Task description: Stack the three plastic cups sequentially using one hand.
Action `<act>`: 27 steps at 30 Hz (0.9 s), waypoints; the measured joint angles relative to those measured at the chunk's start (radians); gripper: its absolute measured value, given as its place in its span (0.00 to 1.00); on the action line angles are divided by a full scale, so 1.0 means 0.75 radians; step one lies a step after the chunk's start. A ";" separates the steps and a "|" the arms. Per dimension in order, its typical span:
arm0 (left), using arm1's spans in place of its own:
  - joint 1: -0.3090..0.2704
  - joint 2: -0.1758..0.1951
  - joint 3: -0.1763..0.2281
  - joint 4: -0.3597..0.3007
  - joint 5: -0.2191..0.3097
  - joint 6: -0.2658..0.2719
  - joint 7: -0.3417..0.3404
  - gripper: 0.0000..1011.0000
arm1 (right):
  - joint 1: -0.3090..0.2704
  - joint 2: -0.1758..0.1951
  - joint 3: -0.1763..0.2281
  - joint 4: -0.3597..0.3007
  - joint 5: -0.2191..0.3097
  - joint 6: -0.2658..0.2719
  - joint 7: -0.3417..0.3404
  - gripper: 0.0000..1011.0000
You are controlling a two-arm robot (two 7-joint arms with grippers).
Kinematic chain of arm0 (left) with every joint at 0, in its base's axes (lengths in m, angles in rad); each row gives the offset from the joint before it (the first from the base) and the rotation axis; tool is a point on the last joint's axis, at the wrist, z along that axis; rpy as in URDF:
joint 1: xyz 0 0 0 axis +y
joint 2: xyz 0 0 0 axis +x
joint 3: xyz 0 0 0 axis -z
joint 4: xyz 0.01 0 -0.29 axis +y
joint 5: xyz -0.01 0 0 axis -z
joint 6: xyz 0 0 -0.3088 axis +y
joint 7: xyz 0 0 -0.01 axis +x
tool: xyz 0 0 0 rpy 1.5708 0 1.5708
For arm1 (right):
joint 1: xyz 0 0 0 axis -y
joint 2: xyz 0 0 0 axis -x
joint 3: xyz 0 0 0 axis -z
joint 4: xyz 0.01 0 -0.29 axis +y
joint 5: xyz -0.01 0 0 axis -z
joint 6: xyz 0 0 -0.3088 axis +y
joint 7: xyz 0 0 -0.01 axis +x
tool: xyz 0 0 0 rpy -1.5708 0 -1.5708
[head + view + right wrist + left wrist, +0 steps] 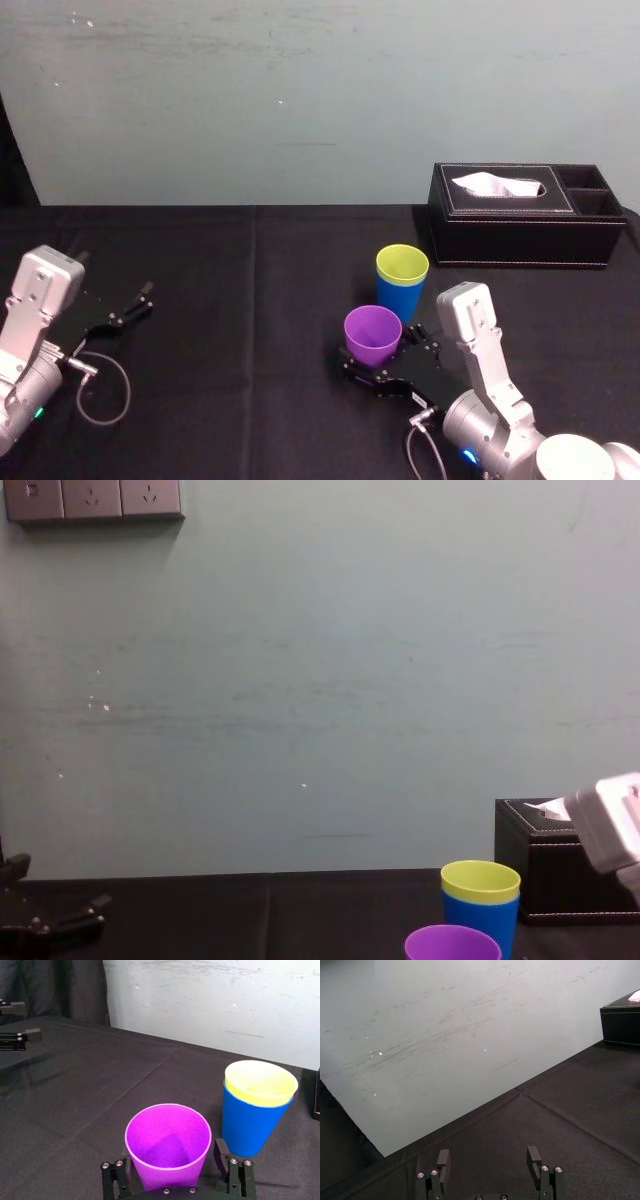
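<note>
The yellow-green cup [402,265] sits nested inside the blue cup [401,301], upright on the black cloth. Just in front of them stands the purple cup [372,334], mouth up. My right gripper [383,352] is open with one finger on each side of the purple cup. In the right wrist view the purple cup [168,1144] stands between the fingers [223,1156], with a thin gap at one side, and the blue cup [251,1122] with the yellow-green cup [260,1082] stands just beyond. My left gripper [140,302] rests open at the table's left, holding nothing.
A black leather tissue box [525,215] stands at the back right, behind the cups. Black cloth [250,330] covers the table, with wide bare room between the two arms. A pale wall [320,680] rises behind the table. A cable loops beside the left arm [100,385].
</note>
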 joint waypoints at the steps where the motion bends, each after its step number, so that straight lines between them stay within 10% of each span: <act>1: 0.000 0.000 0.000 0.000 0.000 0.000 0.000 0.99 | 0.002 -0.002 0.000 0.003 -0.002 0.000 -0.001 0.99; 27: 0.000 0.000 0.000 0.000 0.000 0.000 0.000 0.99 | 0.019 -0.017 -0.002 0.027 -0.021 -0.004 -0.011 0.88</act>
